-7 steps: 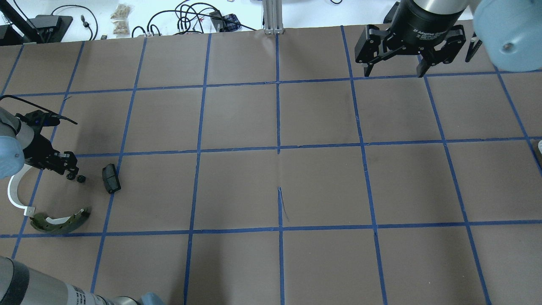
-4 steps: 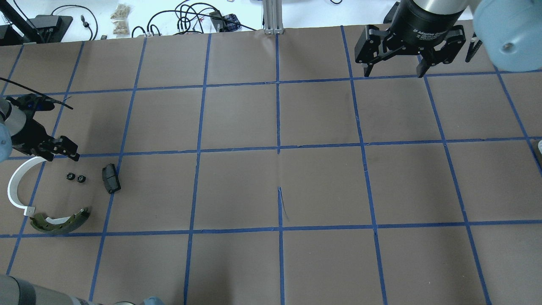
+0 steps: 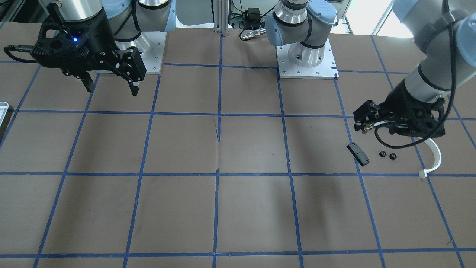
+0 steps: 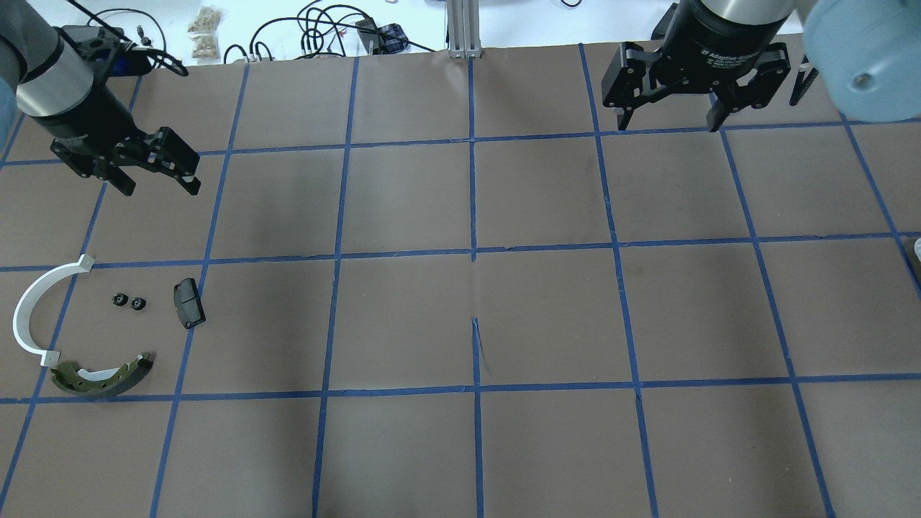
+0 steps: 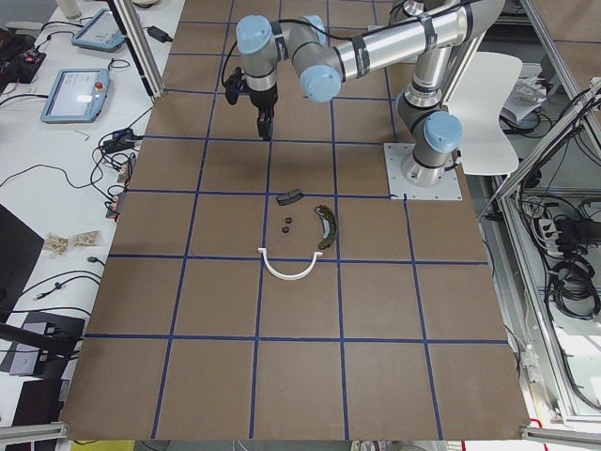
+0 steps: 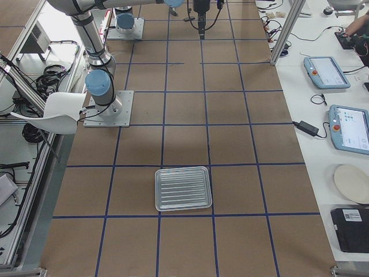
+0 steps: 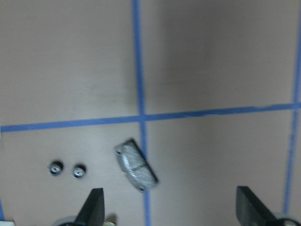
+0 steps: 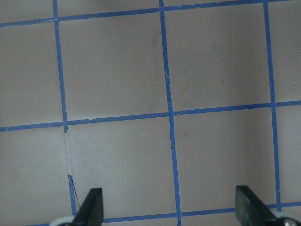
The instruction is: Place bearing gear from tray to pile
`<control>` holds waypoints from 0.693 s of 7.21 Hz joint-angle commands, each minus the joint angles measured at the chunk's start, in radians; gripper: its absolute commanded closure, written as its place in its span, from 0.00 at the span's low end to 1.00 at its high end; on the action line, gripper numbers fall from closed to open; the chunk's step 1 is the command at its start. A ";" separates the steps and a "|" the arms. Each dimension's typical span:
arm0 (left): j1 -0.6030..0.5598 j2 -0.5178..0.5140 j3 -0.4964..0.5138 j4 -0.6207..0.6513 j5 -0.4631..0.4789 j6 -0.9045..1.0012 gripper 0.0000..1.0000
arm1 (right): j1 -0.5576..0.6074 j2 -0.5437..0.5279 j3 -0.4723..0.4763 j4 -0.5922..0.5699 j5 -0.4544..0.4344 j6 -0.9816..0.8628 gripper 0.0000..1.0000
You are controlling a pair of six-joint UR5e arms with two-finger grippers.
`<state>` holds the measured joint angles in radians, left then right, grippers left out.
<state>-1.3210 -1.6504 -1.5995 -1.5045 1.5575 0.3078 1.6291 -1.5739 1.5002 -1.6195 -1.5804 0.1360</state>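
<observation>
Facing camera: my left jaws hang high over the bench [image 3: 238, 208], spread wide with nothing in them. The two bearing gears [image 3: 387, 155] sit under and a little outward of them, side by side, between the black block [image 3: 358, 153] and the white arc [image 3: 435, 156]. My right jaws are just as wide and bare, well apart from all this

Overhead: the gears again lie off to my left of the left jaws, with the brake shoe [image 4: 101, 378] nearer my base. They are round, so there is no long axis to square up to; the pair runs across my reach

Left end: gears, block, shoe and arc make one loose pile [image 5: 287, 225]

Right end: the tray [image 6: 183, 188] looks bare, and it is far nearer my right arm

Left wrist: gears low and left, outside my fingertip [image 7: 94, 207]; the block lies between the tips

Right wrist: only gridded bench

I judge the placing done; any further fetch from the tray would fall to my right arm
</observation>
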 commanded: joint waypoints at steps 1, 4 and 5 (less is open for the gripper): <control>-0.142 0.049 0.042 -0.046 0.006 -0.268 0.00 | 0.000 0.000 0.000 0.001 0.000 -0.001 0.00; -0.270 0.097 0.043 -0.084 0.046 -0.328 0.00 | -0.002 0.000 0.000 0.001 -0.001 -0.001 0.00; -0.264 0.101 0.065 -0.139 0.038 -0.328 0.00 | 0.000 0.000 -0.002 0.001 -0.003 -0.001 0.00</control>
<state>-1.5842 -1.5551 -1.5537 -1.5936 1.5975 -0.0174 1.6286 -1.5739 1.4999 -1.6187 -1.5819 0.1351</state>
